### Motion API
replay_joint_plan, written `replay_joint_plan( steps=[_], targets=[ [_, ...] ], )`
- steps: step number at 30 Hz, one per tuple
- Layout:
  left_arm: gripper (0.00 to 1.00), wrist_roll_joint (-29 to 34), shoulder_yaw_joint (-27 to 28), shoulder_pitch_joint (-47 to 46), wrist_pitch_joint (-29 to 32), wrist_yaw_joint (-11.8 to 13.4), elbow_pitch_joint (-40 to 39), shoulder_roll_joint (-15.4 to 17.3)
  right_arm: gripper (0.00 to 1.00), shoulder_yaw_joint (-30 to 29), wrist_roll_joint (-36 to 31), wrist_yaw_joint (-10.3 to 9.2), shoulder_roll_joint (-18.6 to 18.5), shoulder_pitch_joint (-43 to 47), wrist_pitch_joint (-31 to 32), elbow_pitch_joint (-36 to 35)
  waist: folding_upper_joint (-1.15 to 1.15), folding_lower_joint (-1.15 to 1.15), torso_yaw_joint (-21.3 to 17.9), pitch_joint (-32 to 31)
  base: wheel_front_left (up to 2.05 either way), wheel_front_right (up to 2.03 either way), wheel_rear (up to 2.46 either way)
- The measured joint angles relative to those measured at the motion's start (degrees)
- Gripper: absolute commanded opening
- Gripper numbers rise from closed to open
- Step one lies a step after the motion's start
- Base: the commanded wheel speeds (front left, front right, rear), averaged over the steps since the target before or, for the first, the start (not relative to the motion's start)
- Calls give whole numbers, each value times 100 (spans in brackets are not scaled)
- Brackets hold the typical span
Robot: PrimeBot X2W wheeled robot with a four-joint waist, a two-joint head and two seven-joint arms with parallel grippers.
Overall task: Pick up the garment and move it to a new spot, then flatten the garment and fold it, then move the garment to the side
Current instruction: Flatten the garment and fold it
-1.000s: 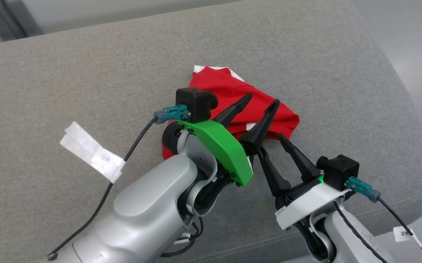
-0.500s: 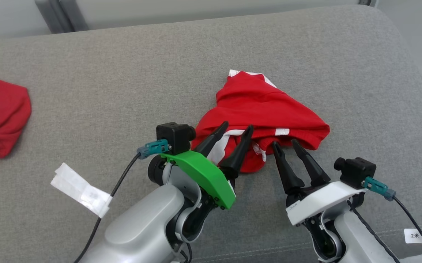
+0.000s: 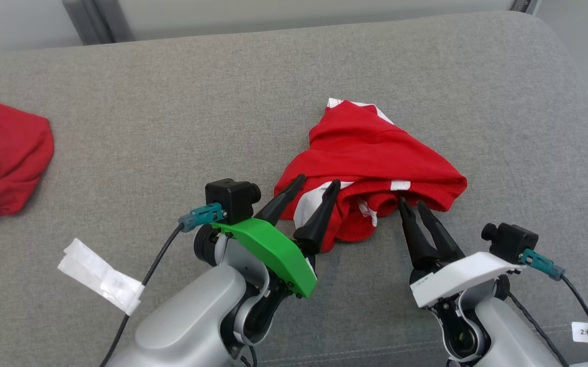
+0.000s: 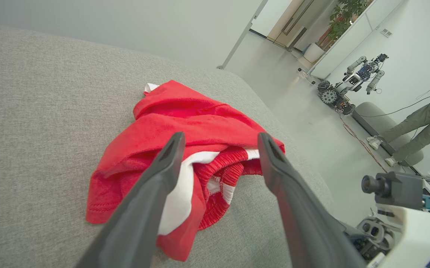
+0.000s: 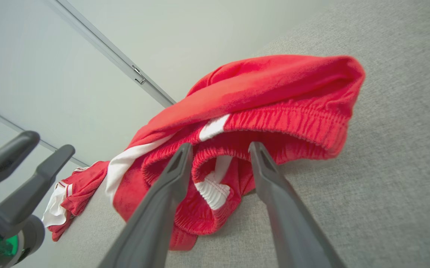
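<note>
In the head view the red garment [image 3: 370,158] with white stripes is lying crumpled on the grey sofa seat [image 3: 171,102]. The left end effector [image 3: 317,180] is hovering over the garment's near left corner, fingers spread wide and holding nothing. The right end effector [image 3: 411,203] is sitting at the garment's near right edge, its fingers set narrower, tips just at the waistband. A second red garment [image 3: 8,148] is lying well to the left of the garment.

In the left wrist view the left end effector [image 4: 220,137] is framing the garment's [image 4: 192,119] white stripe and ribbed waistband between its open fingers; a person's legs [image 4: 416,126] and another robot [image 4: 349,82] are standing on the floor far beyond the garment.

In the right wrist view the right end effector [image 5: 220,146] is pointing at the garment's [image 5: 274,85] waistband opening; its fingers are standing partly apart with a clear gap, a roll of elastic showing between the tips, nothing clamped; the left end effector [image 5: 49,143] is showing left of the garment, spread.
</note>
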Motion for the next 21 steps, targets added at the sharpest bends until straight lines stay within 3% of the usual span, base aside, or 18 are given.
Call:
replay_joint_plan(
  steps=[4,8,21],
  targets=[
    [100,26,8,62,-1,1,-23,31,71,-22,235,9,0,-108,0,89,0,0,28,4,0,0,0],
    [100,83,4,103,-1,1,-73,34,55,-58,352,42,0,-249,0,125,0,0,78,17,0,0,0],
    [100,287,146,116,0,2,-68,59,49,15,569,48,-2,-509,0,386,0,0,289,130,0,0,0]
  ],
)
